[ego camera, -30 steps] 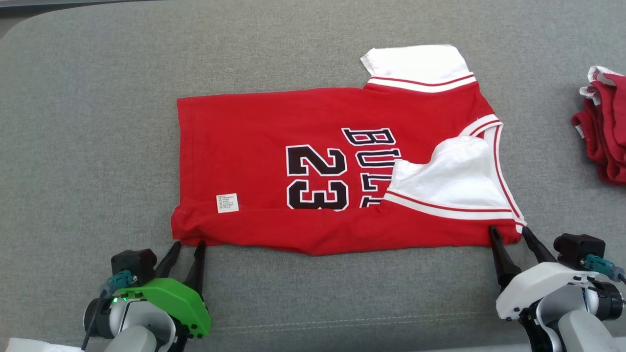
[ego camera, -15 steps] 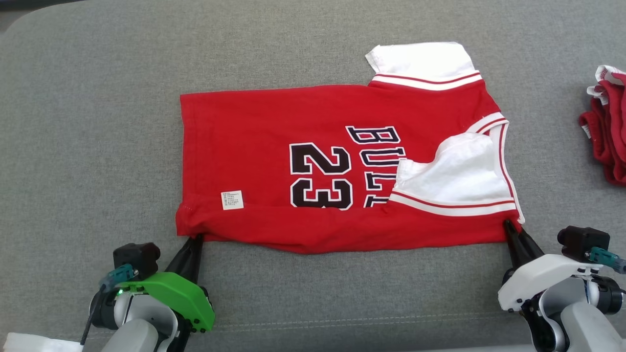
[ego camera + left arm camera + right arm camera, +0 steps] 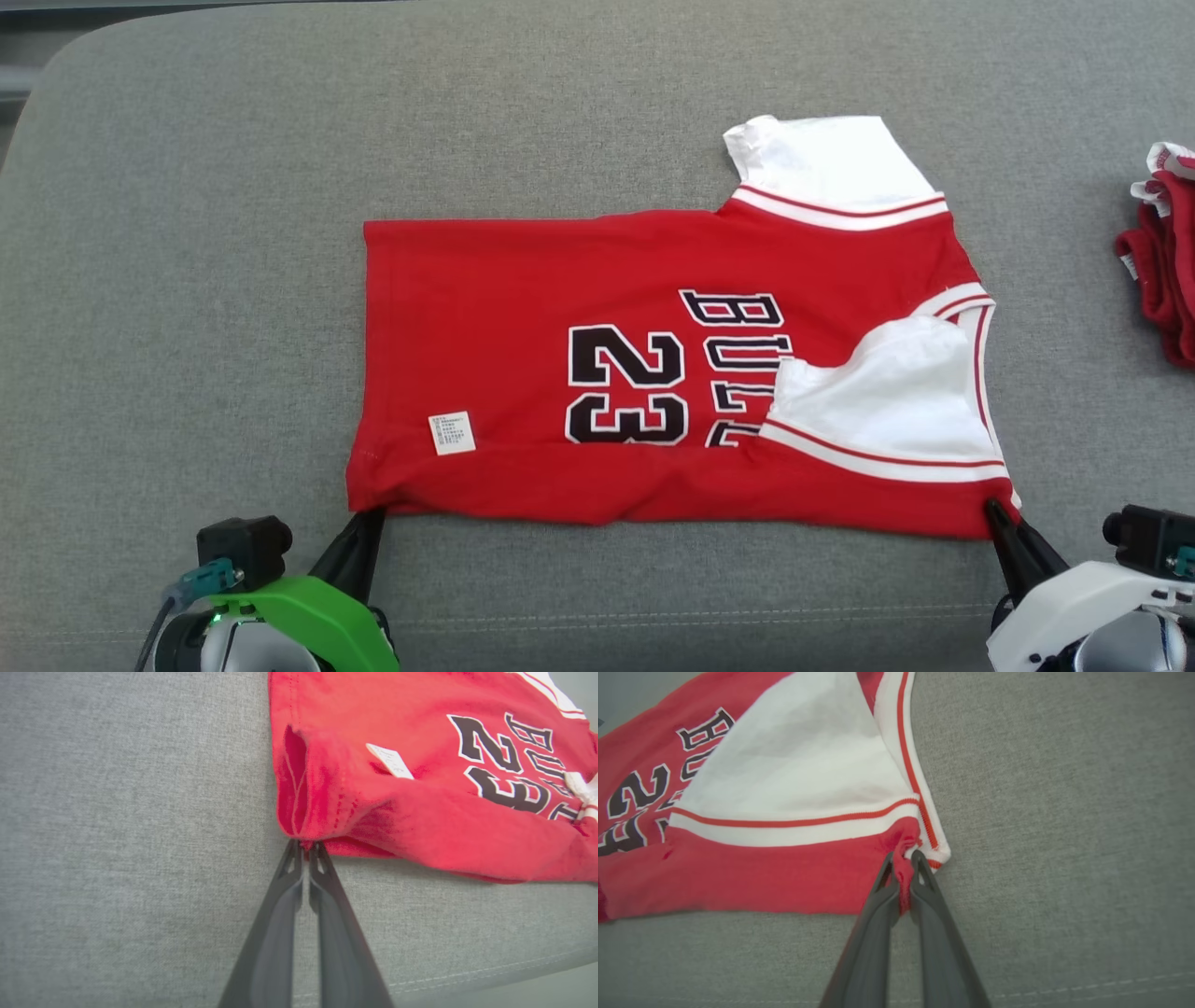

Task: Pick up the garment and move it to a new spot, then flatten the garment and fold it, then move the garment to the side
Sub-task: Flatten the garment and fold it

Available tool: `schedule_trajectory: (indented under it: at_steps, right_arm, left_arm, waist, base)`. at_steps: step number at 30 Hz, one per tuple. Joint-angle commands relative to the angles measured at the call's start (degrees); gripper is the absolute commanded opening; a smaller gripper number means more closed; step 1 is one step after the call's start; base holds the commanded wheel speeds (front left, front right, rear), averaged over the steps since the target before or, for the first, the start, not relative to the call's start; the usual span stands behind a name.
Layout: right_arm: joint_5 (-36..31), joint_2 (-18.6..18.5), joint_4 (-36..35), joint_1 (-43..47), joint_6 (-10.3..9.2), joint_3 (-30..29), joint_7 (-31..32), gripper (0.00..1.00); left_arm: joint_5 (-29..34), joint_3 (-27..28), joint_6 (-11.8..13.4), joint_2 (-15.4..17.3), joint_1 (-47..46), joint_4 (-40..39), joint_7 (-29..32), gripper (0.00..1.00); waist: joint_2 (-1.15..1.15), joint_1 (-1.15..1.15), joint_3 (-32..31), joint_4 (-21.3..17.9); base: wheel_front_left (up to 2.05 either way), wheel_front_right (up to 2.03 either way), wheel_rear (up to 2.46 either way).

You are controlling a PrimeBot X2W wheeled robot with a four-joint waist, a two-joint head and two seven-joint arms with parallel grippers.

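A second ago both grippers stood with fingers spread at the near edge of the garment [image 3: 560,373]; now each pair has come together on it. The whole head view has also slid, but the garment sits lower in that picture mostly because the grippers have pulled it toward the table's near edge.

The red jersey lies flat across the middle of the grey fabric-covered table [image 3: 187,280], hem to the left and neck to the right. The left gripper [image 3: 371,515] is pinched tight on the near-left hem corner, and the cloth there bunches and gapes open just above the fingertips [image 3: 293,851]. The right gripper [image 3: 995,509] is clamped on the near-right shoulder corner, with a fold of red fabric squeezed between its fingers [image 3: 924,868].

A white label [image 3: 452,433] shows near the hem. The near white sleeve [image 3: 887,392] is folded over the front and covers part of the lettering beside the 23. At the far right a second red garment [image 3: 1162,289] is cut off by the picture's edge. Both gripper bodies run off the bottom.
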Motion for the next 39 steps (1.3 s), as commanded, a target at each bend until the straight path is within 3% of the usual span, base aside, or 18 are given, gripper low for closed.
schedule_trajectory:
  at_steps: [1,6,7,9,10,11,12,13,21,28,33,39]
  right_arm:
    - [-0.23,0.58,-1.61,2.05,-0.03,-1.1,1.01,0.0]
    - [-0.32,2.77,-5.22,4.68,-0.03,-2.4,3.38,0.0]
    - [-0.14,3.06,-5.49,4.79,-0.03,-2.39,3.68,0.04]
    - [-0.02,3.34,-6.0,4.41,-0.03,-2.3,3.74,1.0]
    - [0.08,3.54,-6.03,4.19,-0.03,-2.33,3.79,1.0]
    - [-0.17,3.55,-6.23,3.93,-0.03,-2.42,3.51,1.0]
    - [-0.32,3.62,-6.46,3.61,-0.03,-2.56,3.13,1.0]
    - [-0.46,3.68,-6.6,3.43,-0.03,-2.75,2.73,1.0]
    - [-3.3,3.98,-9.23,1.39,-0.02,-5.84,-3.18,1.0]
    - [-5.67,2.49,-9.78,-6.2,-0.02,-6.75,-6.89,1.0]
    - [-5.75,0.47,-7.09,-14.98,-0.02,-5.46,-7.77,1.0]
    - [-4.77,-3.14,-2.12,-26.21,-0.02,-3.56,-7.48,1.0]
  left_arm:
    - [-0.36,0.66,1.15,1.31,1.55,-1.36,0.6,0.0]
    - [-1.67,1.63,2.96,2.96,4.18,-4.9,2.48,0.0]
    - [-1.84,1.73,3.18,3.21,4.38,-5.16,2.88,0.0]
    - [-2.34,1.78,3.46,3.15,4.53,-5.79,3.45,0.0]
    - [-2.56,1.86,3.6,2.97,4.46,-5.88,3.58,0.0]
    - [-2.59,2.02,3.7,2.9,4.27,-5.94,3.38,0.21]
    - [-2.56,2.07,3.87,2.73,4.04,-5.99,3.2,0.89]
    - [-2.71,2.21,4.22,2.47,3.91,-5.96,3.09,1.0]
    - [-0.5,4.82,7.96,1.69,3.03,-6.57,-1.77,1.0]
    - [3.66,6.81,11.11,2.26,-1.53,-8.78,-6.43,1.0]
    - [6.51,5.94,11.29,2.37,-6.82,-9.41,-7.15,1.0]
    - [7.64,4.65,9.8,0.97,-14.3,-8.14,-5.98,1.0]
  waist:
    - [0.0,0.0,-0.34,-0.1]
    - [0.0,0.0,-0.82,-0.64]
    - [0.0,0.0,-0.8,-0.75]
    - [0.0,0.0,-0.74,-0.89]
    - [0.0,0.0,-0.71,-0.92]
    - [0.0,0.0,-0.68,-0.95]
    - [0.0,0.0,-0.63,-0.97]
    - [0.0,0.0,-0.62,-0.96]
    - [0.0,0.0,-0.71,-1.18]
    - [0.0,0.0,-0.38,-1.99]
    - [0.0,0.0,0.67,-2.27]
    - [0.0,0.0,3.17,-1.45]
  base:
    - [0.0,0.0,0.0]
    - [0.0,0.0,0.0]
    - [0.0,0.0,0.0]
    - [0.0,0.0,0.0]
    - [0.0,0.0,0.0]
    - [0.0,0.0,0.0]
    - [0.0,0.0,0.0]
    - [0.0,0.0,0.0]
    - [0.0,0.0,0.0]
    - [0.0,0.0,0.0]
    - [0.0,0.0,0.0]
    - [0.0,0.0,0.0]
